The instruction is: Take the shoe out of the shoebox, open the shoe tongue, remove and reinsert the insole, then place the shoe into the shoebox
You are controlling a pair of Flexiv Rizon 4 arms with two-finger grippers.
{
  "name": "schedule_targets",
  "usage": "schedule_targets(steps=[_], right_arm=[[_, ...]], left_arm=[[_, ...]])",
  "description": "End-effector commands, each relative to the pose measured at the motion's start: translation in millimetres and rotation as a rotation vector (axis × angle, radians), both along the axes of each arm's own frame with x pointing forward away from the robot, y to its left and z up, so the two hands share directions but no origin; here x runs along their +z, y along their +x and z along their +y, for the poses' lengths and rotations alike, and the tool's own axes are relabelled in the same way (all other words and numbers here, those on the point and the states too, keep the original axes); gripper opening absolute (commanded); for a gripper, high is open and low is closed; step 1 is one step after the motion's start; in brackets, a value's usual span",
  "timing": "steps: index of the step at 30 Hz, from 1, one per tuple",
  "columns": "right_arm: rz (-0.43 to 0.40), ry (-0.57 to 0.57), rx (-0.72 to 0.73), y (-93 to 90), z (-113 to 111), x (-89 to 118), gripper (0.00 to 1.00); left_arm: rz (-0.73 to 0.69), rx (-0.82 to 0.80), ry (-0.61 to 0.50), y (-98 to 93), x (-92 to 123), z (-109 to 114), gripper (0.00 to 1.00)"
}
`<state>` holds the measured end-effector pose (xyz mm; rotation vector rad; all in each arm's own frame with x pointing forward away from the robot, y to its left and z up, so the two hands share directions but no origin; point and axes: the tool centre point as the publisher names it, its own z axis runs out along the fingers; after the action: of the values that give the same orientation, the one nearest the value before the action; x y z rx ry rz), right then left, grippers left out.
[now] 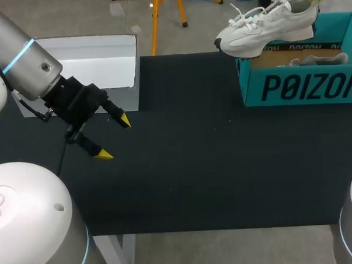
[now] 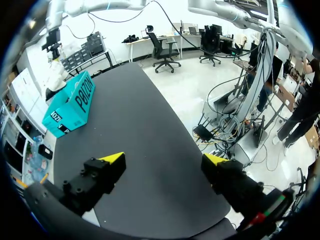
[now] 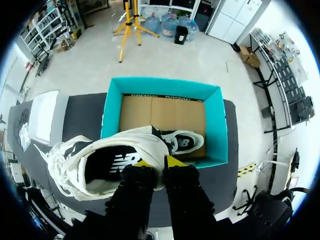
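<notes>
Right gripper [image 3: 159, 162] was clamped on the shoe [image 1: 265, 26] at its heel collar; shoe hung above the box [image 1: 296, 86], toe past its wall. Left gripper [image 1: 113, 137] was wide open, empty, over the table [image 1: 212, 165].

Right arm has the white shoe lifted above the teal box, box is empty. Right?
Not empty: a second shoe lies in the shoebox, as the right wrist view shows. The right gripper does hold the white shoe above it.
</notes>
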<state>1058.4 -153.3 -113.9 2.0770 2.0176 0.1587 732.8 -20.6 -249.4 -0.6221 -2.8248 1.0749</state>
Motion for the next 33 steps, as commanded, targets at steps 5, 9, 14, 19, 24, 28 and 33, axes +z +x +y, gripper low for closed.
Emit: schedule_targets(steps=[5,9,14,19,24,28,33], right_arm=[[-0.004,-0.101,-0.176,9.5,-52,-8,0.0],[0.005,-0.13,-0.249,18.0,-75,-22,0.0],[0.015,-0.105,-0.318,25.9,-101,-42,0.0],[0.03,-0.061,-0.364,45.2,-124,-62,0.0],[0.01,-0.04,-0.37,68.5,-130,-68,0.0],[-0.006,-0.038,-0.362,88.8,-132,-75,0.0],[-0.041,-0.055,-0.349,106.2,-134,-88,0.0]], left_arm=[[0.001,-0.001,0.005,0.5,0,0,1.0],[0.001,-0.001,0.005,0.5,0,0,1.0],[0.001,-0.001,0.005,0.5,0,0,1.0],[0.001,-0.001,0.005,0.5,0,0,1.0],[0.001,-0.001,0.005,0.5,0,0,1.0],[0.001,-0.001,0.005,0.5,0,0,1.0],[0.001,-0.001,0.005,0.5,0,0,1.0]])
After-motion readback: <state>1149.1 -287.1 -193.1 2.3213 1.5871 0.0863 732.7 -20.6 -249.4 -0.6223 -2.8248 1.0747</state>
